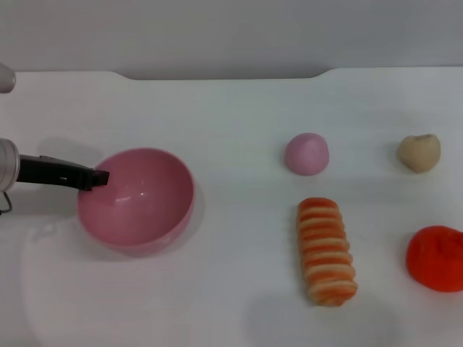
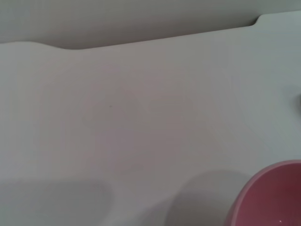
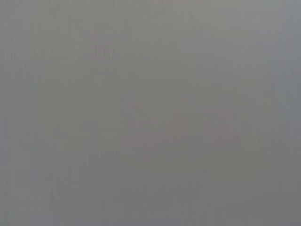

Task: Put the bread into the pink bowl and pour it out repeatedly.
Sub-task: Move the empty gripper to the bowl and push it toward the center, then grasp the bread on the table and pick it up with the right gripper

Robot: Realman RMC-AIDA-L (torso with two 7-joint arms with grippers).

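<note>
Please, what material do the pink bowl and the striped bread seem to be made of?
The pink bowl looks like glossy hard plastic: its smooth inside shows small bright highlights. The bread looks like a matte toy, perhaps foam or soft plastic: its orange and cream ridges are even and show no shine. Neither can be confirmed by sight.

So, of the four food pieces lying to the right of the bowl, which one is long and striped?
The bread, orange and cream, lying in front of the small pink dome and left of the red-orange lump. The others, including the tan lump, are rounded and plain.

Glossy pink plastic bowl [image 1: 137,199] on white table [image 1: 231,289], left; long ridged striped bread [image 1: 326,251] well right of it; small pink dome-shaped ball [image 1: 307,153] behind bread.
</note>
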